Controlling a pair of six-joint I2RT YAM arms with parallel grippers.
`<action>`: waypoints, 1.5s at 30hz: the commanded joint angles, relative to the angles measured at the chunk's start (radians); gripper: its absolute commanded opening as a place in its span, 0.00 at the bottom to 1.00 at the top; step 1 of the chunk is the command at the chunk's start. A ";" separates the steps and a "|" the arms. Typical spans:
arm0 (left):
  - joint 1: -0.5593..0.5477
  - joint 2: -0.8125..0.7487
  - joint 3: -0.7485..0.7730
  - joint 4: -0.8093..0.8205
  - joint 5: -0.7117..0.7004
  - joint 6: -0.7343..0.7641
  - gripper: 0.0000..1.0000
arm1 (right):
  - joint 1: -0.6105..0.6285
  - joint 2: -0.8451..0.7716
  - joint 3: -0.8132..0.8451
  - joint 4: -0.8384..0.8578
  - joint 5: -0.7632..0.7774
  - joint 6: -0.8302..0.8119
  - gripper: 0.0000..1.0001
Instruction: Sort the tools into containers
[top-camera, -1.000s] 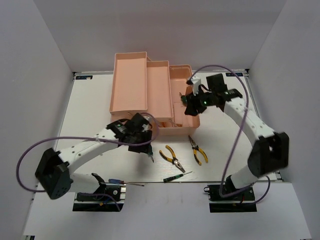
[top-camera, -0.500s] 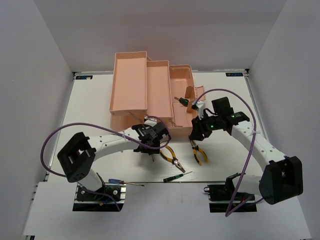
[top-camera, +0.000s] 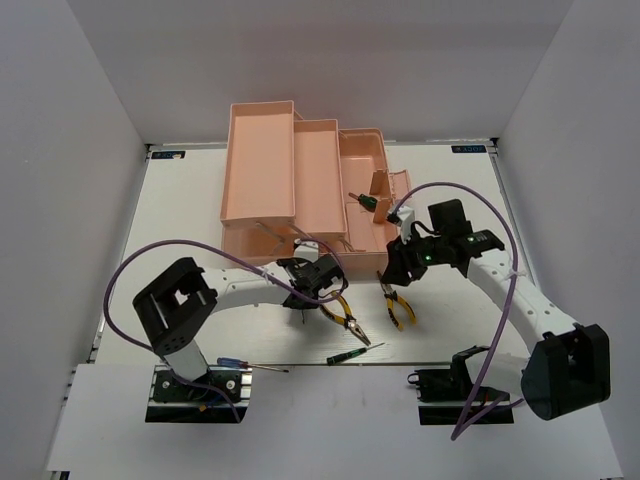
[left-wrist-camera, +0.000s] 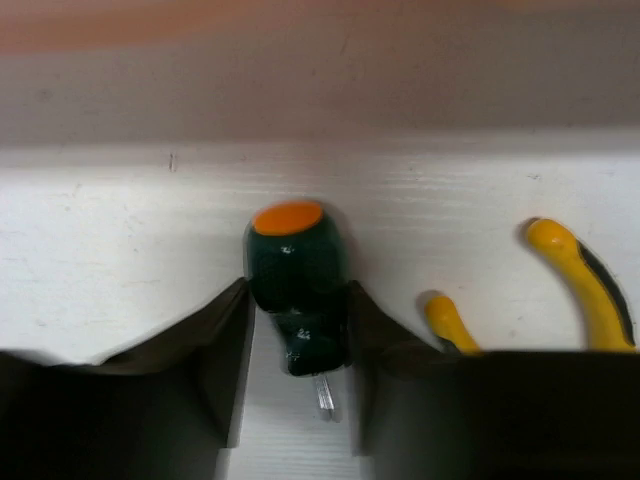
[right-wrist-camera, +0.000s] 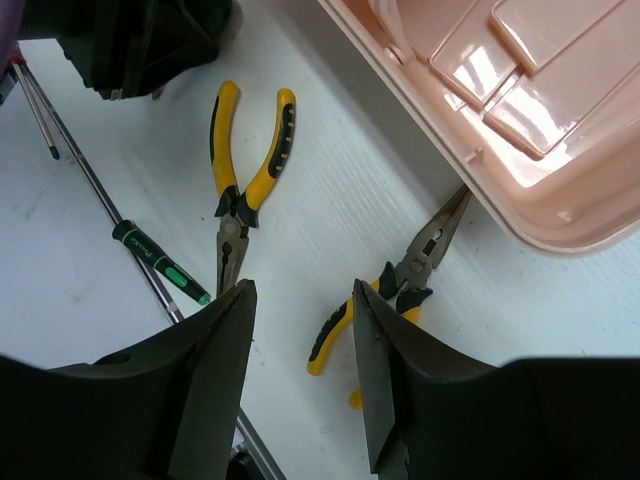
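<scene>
Over the white counter (top-camera: 180, 230), right pincer (right-wrist-camera: 302, 290), green screwdriver (top-camera: 361, 201) now in toolbox (top-camera: 300, 170), is lowering wide toward pliers (right-wrist-camera: 405, 275); left pincer (left-wrist-camera: 297, 295) is clamping a stubby screwdriver (left-wrist-camera: 295, 270).

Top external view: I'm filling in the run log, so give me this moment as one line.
left gripper: shut on green screwdriver | right gripper: open, empty, near pliers | toolbox: holds second green screwdriver

Salmon-pink toolbox (top-camera: 262, 165), yellow-black pliers (right-wrist-camera: 236, 198)
</scene>
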 joint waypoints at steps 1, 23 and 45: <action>-0.012 -0.008 -0.020 0.046 -0.036 -0.011 0.42 | -0.013 -0.047 -0.019 0.003 -0.011 0.002 0.50; -0.144 -0.104 0.415 0.182 0.078 0.475 0.00 | -0.056 -0.146 -0.140 0.021 0.263 -0.074 0.72; 0.038 0.325 0.997 0.035 -0.076 0.559 0.75 | -0.054 -0.074 -0.298 0.101 0.236 -0.157 0.69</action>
